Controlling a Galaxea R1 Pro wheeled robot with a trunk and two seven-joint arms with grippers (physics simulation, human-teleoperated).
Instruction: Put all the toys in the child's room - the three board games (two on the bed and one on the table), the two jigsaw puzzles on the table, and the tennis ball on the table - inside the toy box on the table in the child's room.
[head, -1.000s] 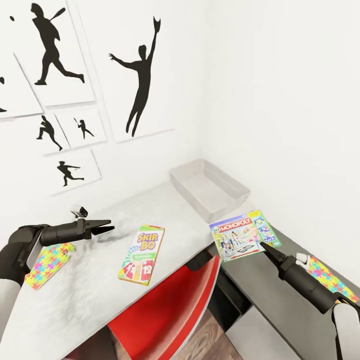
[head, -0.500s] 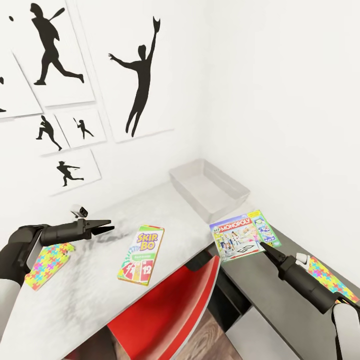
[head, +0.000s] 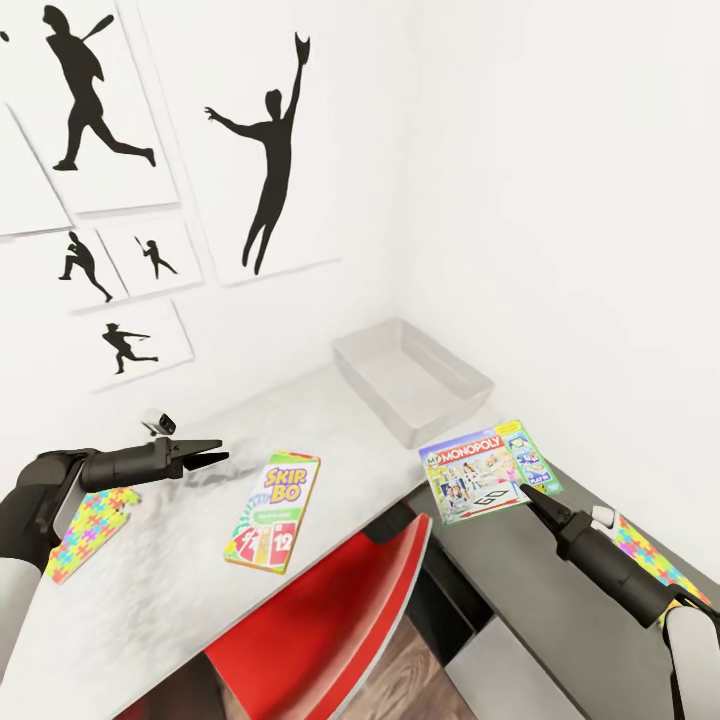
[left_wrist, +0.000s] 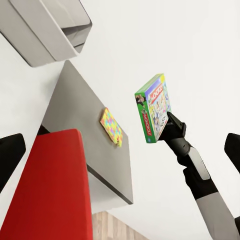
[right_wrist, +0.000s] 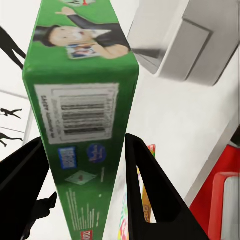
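Note:
My right gripper (head: 525, 497) is shut on the edge of the green-edged MONOPOLY board game (head: 485, 475), holding it in the air above the low dark unit, near the toy box (head: 410, 385). In the right wrist view, the two black fingers clamp the game's green side (right_wrist: 80, 100). The SKIP-BO game (head: 272, 512) lies flat on the table (head: 170, 590). My left gripper (head: 205, 456) hovers open and empty to its left. One jigsaw puzzle (head: 85, 525) lies under my left arm, the other (head: 650, 562) on the dark unit beside my right arm. The tennis ball and the bed are out of view.
A red swivel chair (head: 330, 620) is tucked under the table's front edge between my arms. The grey toy box sits in the corner against white walls with black sports silhouettes (head: 265, 160). The lower dark grey unit (head: 540, 590) joins the table on the right.
The whole head view has shifted slightly, so the camera has moved. Both arms keep their pose, and the MONOPOLY game stays in my right gripper.

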